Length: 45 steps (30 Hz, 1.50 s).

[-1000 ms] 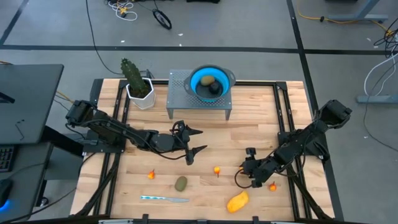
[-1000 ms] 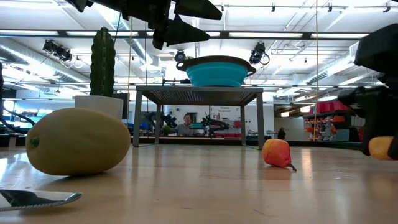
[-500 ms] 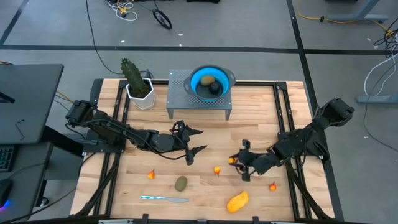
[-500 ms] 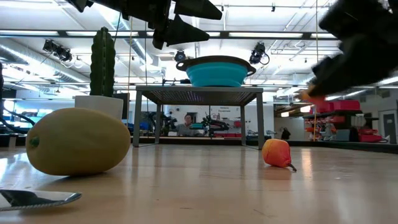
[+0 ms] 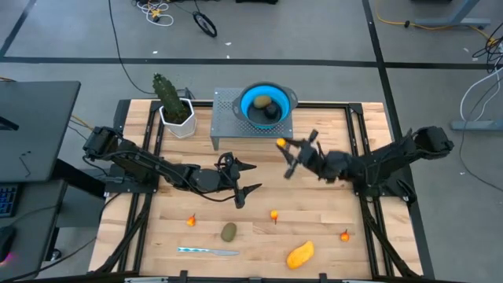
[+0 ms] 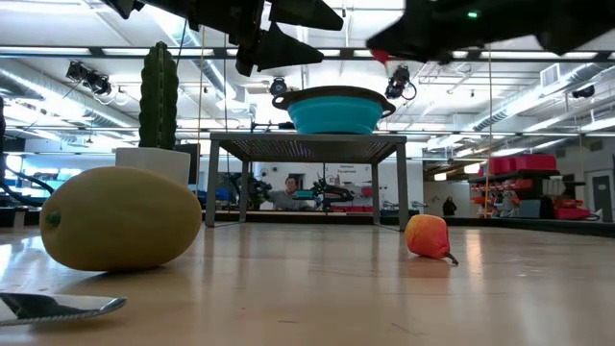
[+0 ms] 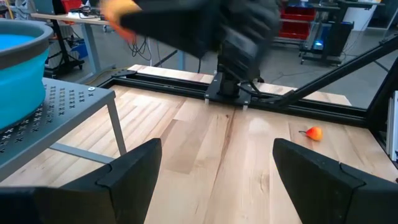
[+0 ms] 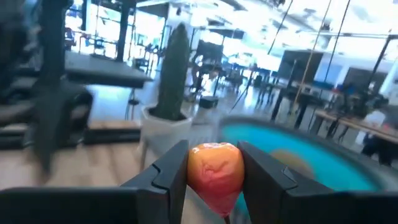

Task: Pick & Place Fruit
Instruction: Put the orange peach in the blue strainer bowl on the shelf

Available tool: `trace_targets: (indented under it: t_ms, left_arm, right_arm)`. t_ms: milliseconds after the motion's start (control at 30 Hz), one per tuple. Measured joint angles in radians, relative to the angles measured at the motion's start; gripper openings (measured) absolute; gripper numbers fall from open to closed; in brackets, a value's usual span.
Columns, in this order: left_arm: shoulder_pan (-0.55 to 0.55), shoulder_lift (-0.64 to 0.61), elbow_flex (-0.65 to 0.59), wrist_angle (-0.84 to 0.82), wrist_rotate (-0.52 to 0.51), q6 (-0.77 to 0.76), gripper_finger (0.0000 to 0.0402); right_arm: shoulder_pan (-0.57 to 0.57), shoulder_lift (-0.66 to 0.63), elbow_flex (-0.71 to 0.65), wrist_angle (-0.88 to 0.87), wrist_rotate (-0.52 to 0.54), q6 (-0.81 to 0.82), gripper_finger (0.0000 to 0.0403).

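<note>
A small orange-red fruit (image 8: 214, 168) is pinched in the right hand (image 5: 288, 155) and held high beside the blue bowl (image 5: 265, 106), likely to be dropped in, while the left hand (image 5: 242, 179) is kept wide open above the worktop (image 5: 314, 236).

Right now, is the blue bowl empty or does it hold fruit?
Not empty. The blue bowl on the metal stand holds an olive-green oval and a near-black ball.
</note>
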State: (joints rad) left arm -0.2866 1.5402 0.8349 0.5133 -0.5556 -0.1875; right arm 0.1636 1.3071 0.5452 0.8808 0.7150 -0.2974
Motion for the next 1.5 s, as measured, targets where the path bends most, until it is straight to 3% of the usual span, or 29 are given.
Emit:
trace_targets:
  t_ms: [167,367,767,1067,1300,1500]
  left_arm:
    - [0.000,0.000,0.000,0.000,0.000,0.000,0.0316]
    - [0.000,0.000,0.000,0.000,0.000,0.000,0.0316]
    - [0.002,0.000,0.000,0.023,0.000,-0.111,0.0316]
    - [0.007,0.000,0.000,-0.011,0.008,-0.165,0.0316]
    - [0.044,-0.003,0.014,0.082,0.198,-0.138,0.0316]
    - [0.062,0.002,0.031,0.072,0.419,-0.144,0.0316]
  right_arm:
    - [-0.155,0.034,0.162,-0.167,-0.196,0.013,0.0130]
    - [-0.281,0.053,0.316,-0.367,-0.273,0.019,0.0140]
    - [-0.452,0.054,0.338,-0.480,-0.439,0.074,0.0178]
    - [-0.415,0.012,0.338,-0.512,-0.445,0.117,0.0219]
    - [-0.269,-0.113,0.339,-0.855,-0.491,0.141,0.0220]
    - [-0.152,-0.152,0.339,-1.229,-0.722,0.285,0.0220]
